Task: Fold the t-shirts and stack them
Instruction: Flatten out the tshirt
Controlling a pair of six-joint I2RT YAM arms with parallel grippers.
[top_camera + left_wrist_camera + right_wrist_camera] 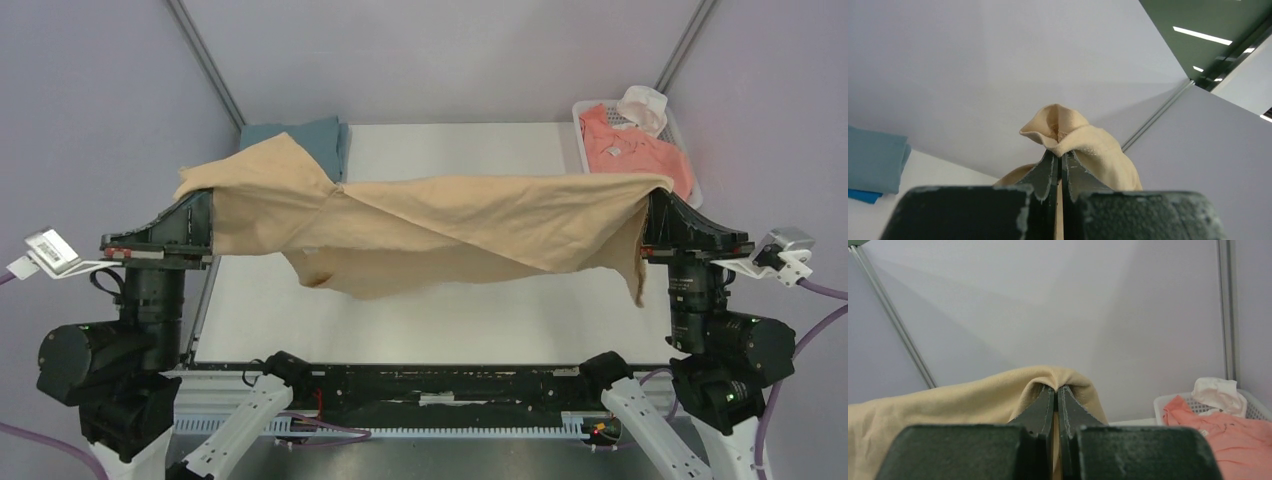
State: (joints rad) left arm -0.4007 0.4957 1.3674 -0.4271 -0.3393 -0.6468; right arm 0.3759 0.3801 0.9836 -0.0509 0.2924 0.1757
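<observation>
A tan t-shirt [440,225] hangs stretched in the air between both arms, sagging over the white table [450,320]. My left gripper [195,205] is shut on its left end; the left wrist view shows tan cloth [1083,142] bunched over the pinched fingertips [1059,155]. At the right end, my right gripper [655,200] is shut on the shirt, whose cloth [973,395] drapes over its closed tips [1056,388]. A folded grey-blue t-shirt [315,140] lies at the table's far left, over a bright blue one [863,196]. A salmon-pink t-shirt [635,150] lies in the basket.
A white perforated basket [685,145] stands at the far right corner, holding the pink shirt and a white cloth [645,105]. Grey walls with metal rails enclose the table. The arm bases and a black bar [440,385] run along the near edge.
</observation>
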